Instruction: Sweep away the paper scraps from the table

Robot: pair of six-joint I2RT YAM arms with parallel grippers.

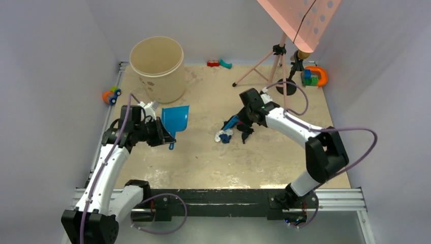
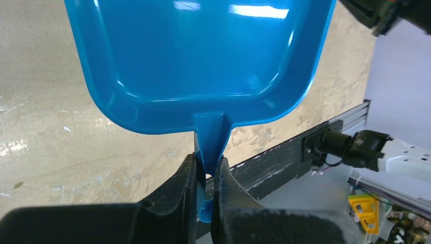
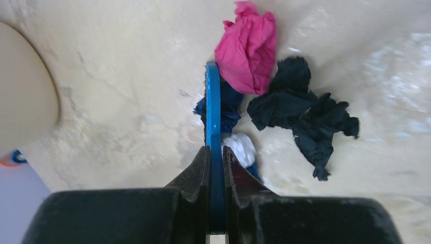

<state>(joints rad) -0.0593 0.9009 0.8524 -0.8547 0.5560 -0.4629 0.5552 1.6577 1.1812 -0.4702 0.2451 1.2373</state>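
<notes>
Sweeping seemed the step in hand: the right claw (image 3: 216, 152) clenched the hand brush (image 3: 213, 107) beside the paper scraps (image 3: 284, 101) heaped on the tabletop (image 1: 213, 157); the left claw (image 2: 207, 165) gripped the dustpan (image 2: 198, 61), well apart. Next, I reckoned, the pan needed bringing alongside.

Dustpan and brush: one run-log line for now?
left pincer: shut on dustpan handle | right pincer: shut on brush | paper scraps: bunched at brush, apart from dustpan
</notes>
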